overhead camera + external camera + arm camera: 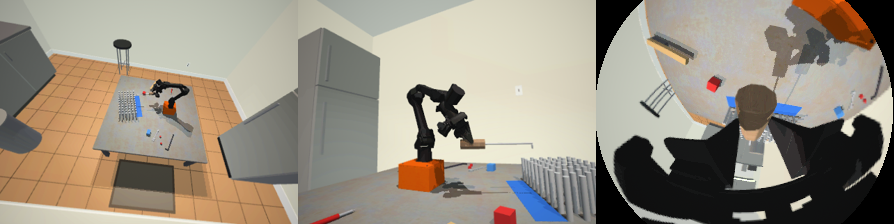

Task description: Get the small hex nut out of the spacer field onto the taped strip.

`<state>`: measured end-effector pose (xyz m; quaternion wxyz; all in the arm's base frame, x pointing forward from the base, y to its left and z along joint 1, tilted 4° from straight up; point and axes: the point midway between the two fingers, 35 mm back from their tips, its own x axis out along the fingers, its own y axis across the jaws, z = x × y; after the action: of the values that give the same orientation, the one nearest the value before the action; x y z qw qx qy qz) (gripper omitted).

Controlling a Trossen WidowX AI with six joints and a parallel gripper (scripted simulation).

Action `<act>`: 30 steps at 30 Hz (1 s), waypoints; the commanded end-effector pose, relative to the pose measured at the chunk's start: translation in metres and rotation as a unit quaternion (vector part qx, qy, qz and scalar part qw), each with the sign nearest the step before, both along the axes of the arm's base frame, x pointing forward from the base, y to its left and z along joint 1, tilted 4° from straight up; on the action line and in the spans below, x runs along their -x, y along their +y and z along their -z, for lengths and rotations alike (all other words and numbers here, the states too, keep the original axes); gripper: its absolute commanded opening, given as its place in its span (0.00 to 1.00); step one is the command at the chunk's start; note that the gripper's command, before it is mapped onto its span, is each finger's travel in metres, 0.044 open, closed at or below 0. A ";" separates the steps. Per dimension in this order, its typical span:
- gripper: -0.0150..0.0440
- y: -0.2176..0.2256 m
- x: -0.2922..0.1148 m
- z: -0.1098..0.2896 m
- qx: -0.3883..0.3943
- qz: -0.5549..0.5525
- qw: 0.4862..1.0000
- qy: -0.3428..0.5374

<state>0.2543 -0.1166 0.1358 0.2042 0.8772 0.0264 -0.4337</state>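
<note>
I have the black parallel-jaw gripper (467,138) clamped on the brown wooden handle (473,144) of a hook tool, whose thin grey metal rod (508,143) runs out level from the handle and ends in a small downturned hook (531,145). The tool hangs in the air, well above the table, its tip pointing toward the field of spacers but short of them. On my wrist view the round end of the handle (754,103) sits between the two dark fingers, with the blue strip (789,108) showing just behind it.

Further out, the black six-joint arm (420,115) folds up and over from its orange block base (418,175). The standing grey metal spacers (562,182) fill the right of the exterior view in upright rows, and the blue taped strip (529,196) lies flat along their front edge. I cannot make out the hex nut in any view; it is too small or hidden among the spacers.

On the grey mottled table top (188,153) I also see a red cube (505,214) near the strip, a small blue cube (148,132), a red-handled tool (333,218) at the near left, and a dark L-shaped bar (169,142).
</note>
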 end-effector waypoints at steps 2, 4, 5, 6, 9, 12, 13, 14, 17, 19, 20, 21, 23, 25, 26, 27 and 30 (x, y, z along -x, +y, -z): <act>0.25 0.004 -0.003 0.002 -0.001 0.006 1.000 -0.010; 0.25 0.002 -0.006 0.007 -0.001 0.006 1.000 -0.010; 0.25 0.001 -0.007 0.011 -0.001 0.006 1.000 -0.010; 0.25 0.000 -0.009 0.016 -0.001 0.006 1.000 -0.010; 0.25 -0.004 -0.015 0.031 0.000 0.006 1.000 -0.011; 0.25 -0.007 -0.019 0.047 0.000 0.007 1.000 -0.011; 0.25 -0.008 -0.020 0.052 0.000 0.007 1.000 -0.011; 0.25 -0.009 -0.021 0.057 0.000 0.007 1.000 -0.011; 0.25 -0.011 -0.023 0.072 0.000 0.007 1.000 -0.011; 0.25 -0.011 -0.024 0.082 0.000 0.007 1.000 -0.011; 0.25 -0.012 -0.024 0.087 0.000 0.007 1.000 -0.011; 0.25 -0.012 -0.024 0.091 0.000 0.007 1.000 -0.011; 0.25 -0.012 -0.024 0.101 0.000 0.007 1.000 -0.011; 0.25 -0.012 -0.023 0.110 0.000 0.007 1.000 -0.011; 0.25 -0.011 -0.022 0.115 0.000 0.007 1.000 -0.011; 0.25 -0.011 -0.021 0.120 0.000 0.007 1.000 -0.011; 0.25 -0.010 -0.019 0.133 0.000 0.006 1.000 -0.011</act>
<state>0.2761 -0.1278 0.0186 0.2004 0.8815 0.0177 -0.4272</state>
